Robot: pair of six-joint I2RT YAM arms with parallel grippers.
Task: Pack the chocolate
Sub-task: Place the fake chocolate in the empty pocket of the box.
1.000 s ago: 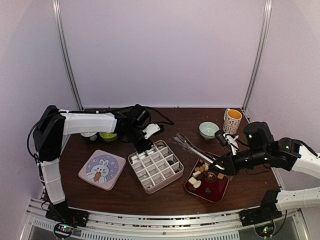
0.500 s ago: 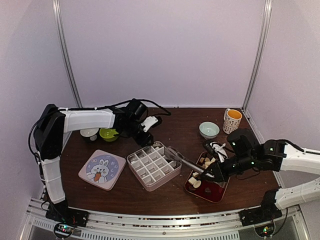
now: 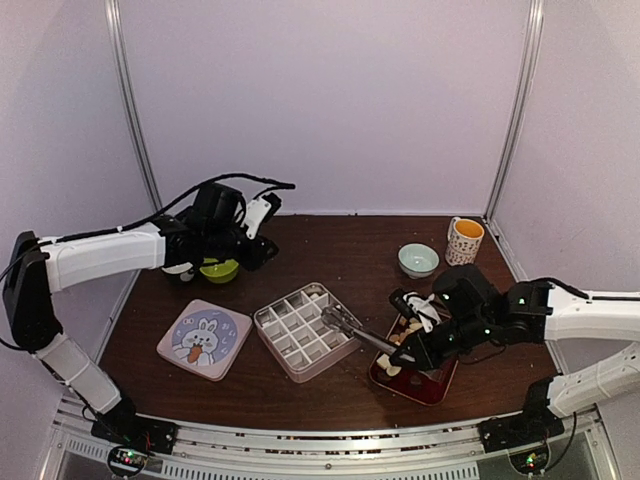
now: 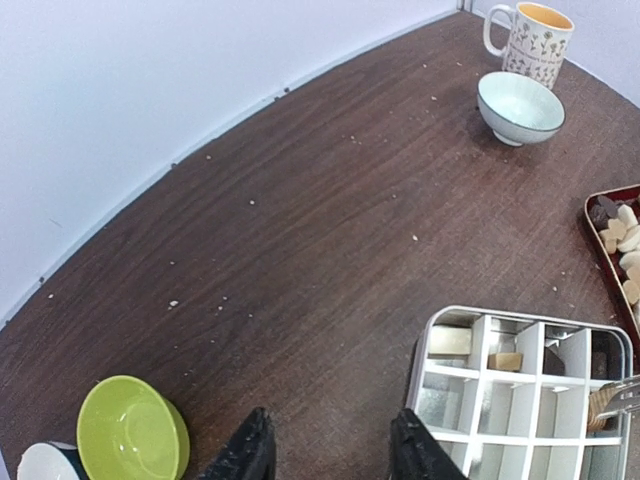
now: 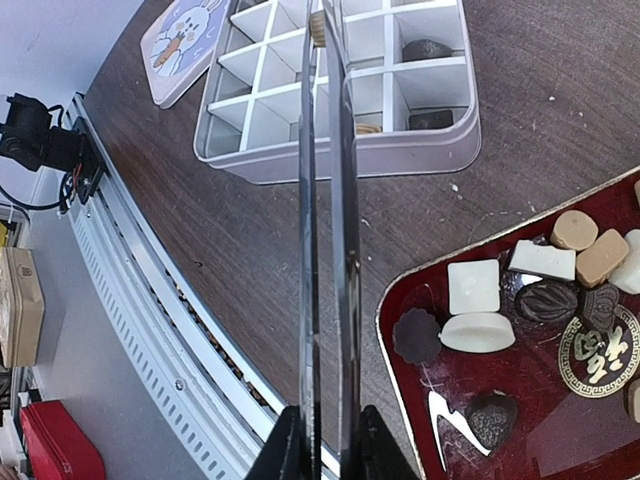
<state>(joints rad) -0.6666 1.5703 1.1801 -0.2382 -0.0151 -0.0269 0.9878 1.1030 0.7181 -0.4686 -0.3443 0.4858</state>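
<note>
1. Right claw clamps metal tongs — tips pinching a tan piece over the divided box.
2. Left claw stands part-open, empty, above the bench.
3. The chocolate lies mostly on the red tray; a few pieces sit in box compartments.

Lab test booth; white panels; railed table

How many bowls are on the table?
3: green bowl and partly hidden white bowl side by side at back left, pale blue bowl beside the mug at back right.
</note>
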